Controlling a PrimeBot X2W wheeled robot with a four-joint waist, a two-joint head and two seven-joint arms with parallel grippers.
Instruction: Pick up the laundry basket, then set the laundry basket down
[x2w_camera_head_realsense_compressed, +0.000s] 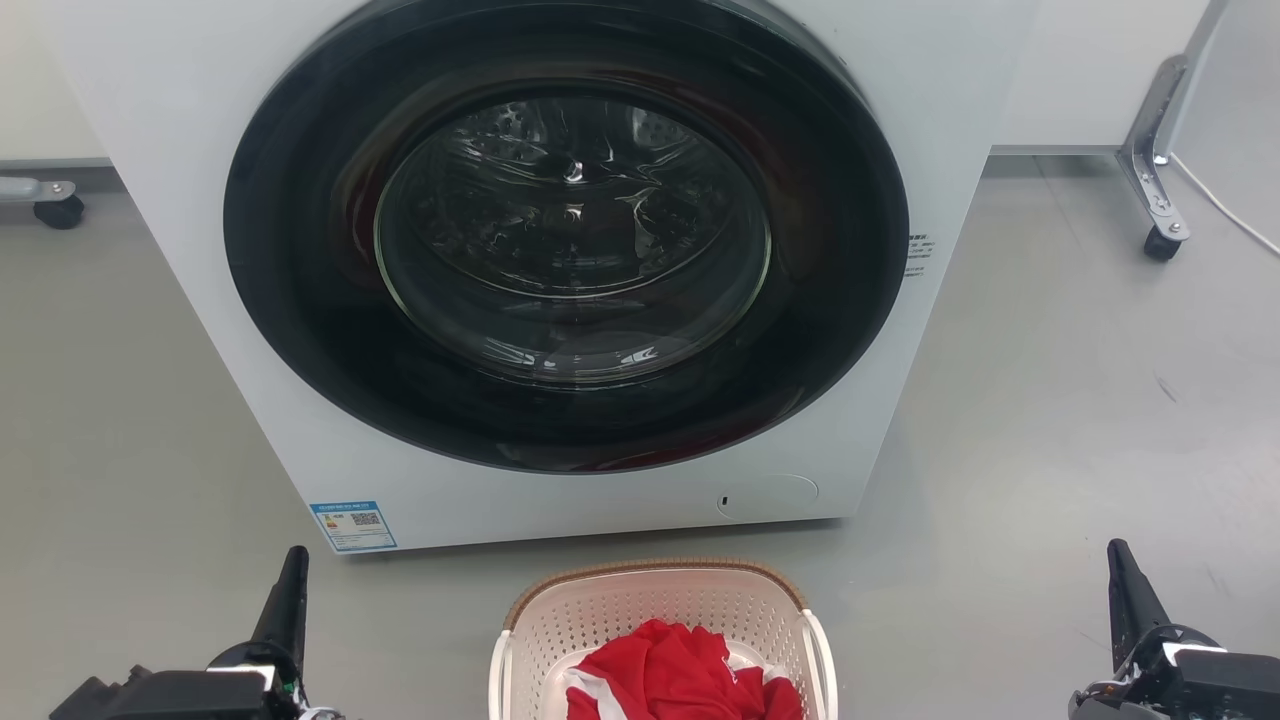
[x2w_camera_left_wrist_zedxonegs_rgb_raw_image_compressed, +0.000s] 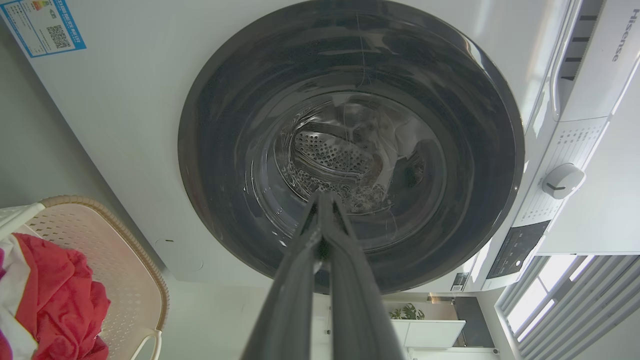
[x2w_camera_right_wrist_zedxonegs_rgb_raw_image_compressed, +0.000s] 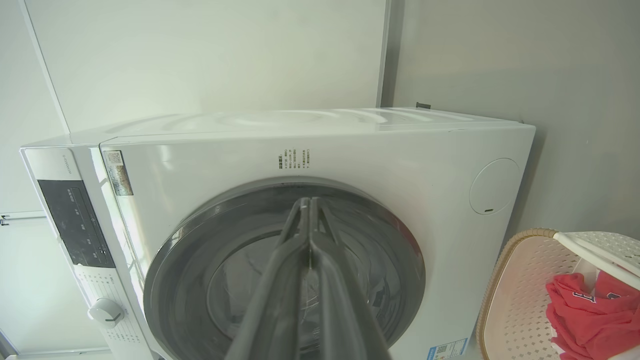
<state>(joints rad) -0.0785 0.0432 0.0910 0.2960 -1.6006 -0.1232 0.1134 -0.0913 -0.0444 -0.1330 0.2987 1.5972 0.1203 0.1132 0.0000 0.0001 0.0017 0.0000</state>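
The laundry basket (x2w_camera_head_realsense_compressed: 650, 608) is cream-white perforated plastic with a brown woven-look rim, and it stands on the floor at the bottom middle of the head view, just in front of the washing machine. Red and white clothing (x2w_camera_head_realsense_compressed: 680, 675) lies inside it. The basket (x2w_camera_left_wrist_zedxonegs_rgb_raw_image_compressed: 125, 260) appears at the lower left of the left wrist view and the basket (x2w_camera_right_wrist_zedxonegs_rgb_raw_image_compressed: 520, 295) at the lower right of the right wrist view. My left gripper (x2w_camera_head_realsense_compressed: 292, 565) is shut and empty, off to the basket's left. My right gripper (x2w_camera_head_realsense_compressed: 1120, 560) is shut and empty, off to its right.
A white front-loading washing machine (x2w_camera_head_realsense_compressed: 900, 120) with a closed dark round door (x2w_camera_head_realsense_compressed: 570, 235) stands directly ahead. Grey floor spreads on both sides. A wheeled metal frame leg (x2w_camera_head_realsense_compressed: 1155, 190) stands at the back right, and a castor (x2w_camera_head_realsense_compressed: 58, 210) at the back left.
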